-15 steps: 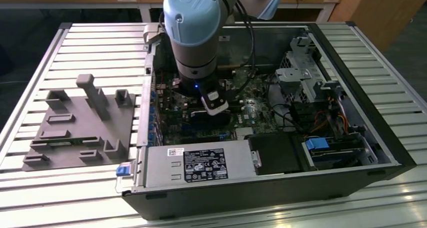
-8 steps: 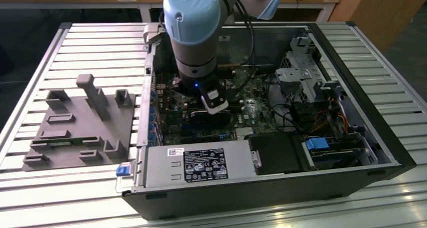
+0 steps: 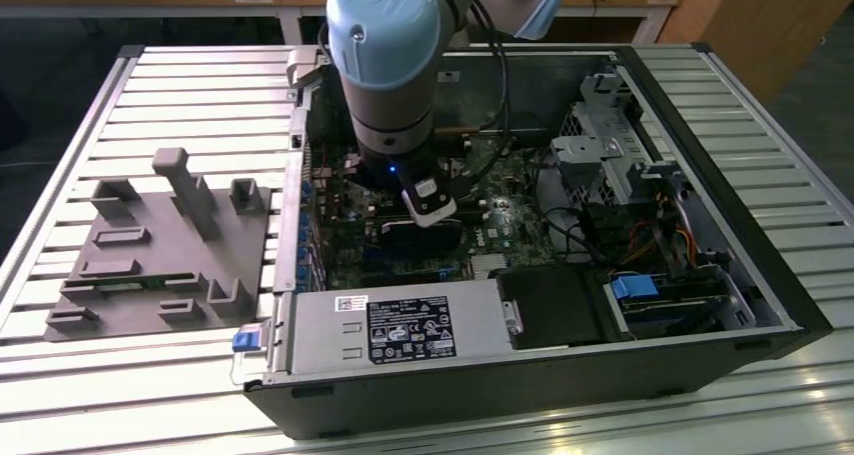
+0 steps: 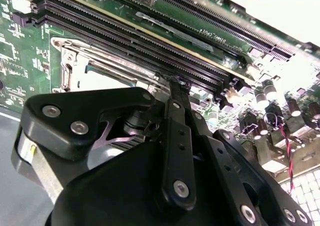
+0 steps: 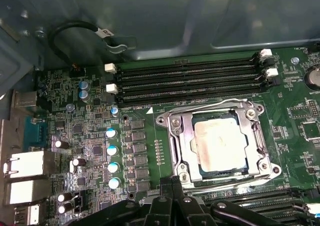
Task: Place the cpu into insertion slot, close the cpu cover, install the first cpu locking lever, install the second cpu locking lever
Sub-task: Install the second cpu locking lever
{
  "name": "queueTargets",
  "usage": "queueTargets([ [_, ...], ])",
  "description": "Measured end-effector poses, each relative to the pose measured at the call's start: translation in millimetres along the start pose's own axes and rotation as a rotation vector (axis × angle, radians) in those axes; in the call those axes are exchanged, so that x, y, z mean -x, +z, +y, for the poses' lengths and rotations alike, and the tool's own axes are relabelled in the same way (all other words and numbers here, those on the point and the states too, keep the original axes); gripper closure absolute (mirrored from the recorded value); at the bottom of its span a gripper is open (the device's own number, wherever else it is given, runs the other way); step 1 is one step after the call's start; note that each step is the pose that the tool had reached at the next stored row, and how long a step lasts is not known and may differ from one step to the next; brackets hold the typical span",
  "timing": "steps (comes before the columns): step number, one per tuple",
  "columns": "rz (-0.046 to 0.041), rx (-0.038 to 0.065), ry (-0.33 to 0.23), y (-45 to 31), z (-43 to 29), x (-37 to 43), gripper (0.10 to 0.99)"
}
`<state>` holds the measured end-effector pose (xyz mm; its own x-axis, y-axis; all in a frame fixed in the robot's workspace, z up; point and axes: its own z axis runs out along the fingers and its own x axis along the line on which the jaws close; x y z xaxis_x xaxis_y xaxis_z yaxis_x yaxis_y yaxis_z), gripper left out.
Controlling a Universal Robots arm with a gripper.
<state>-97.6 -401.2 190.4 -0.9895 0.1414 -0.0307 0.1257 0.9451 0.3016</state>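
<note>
Cpu [image 5: 221, 145] sits in the insertion slot [image 5: 176, 151], cpu cover [image 5: 262, 136] seemingly down; I see my gripper [image 5: 172, 182] pinched together beside it.

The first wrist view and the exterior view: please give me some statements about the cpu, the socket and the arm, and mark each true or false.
1. The cpu lies in the insertion slot. True.
2. The cpu cover is a black plastic lid hiding the cpu. False: it is a silver frame, and the cpu shows through its cut-out.
3. The end effector is inside the computer case. True.
4. The grey fixture plate lies inside the case. False: it lies on the table beside it.
</note>
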Motion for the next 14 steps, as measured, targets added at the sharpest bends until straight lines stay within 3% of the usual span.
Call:
queueTargets([
  [14,-0.0007,0.004,0.000,1.5,-0.5,-1.0,0.980],
])
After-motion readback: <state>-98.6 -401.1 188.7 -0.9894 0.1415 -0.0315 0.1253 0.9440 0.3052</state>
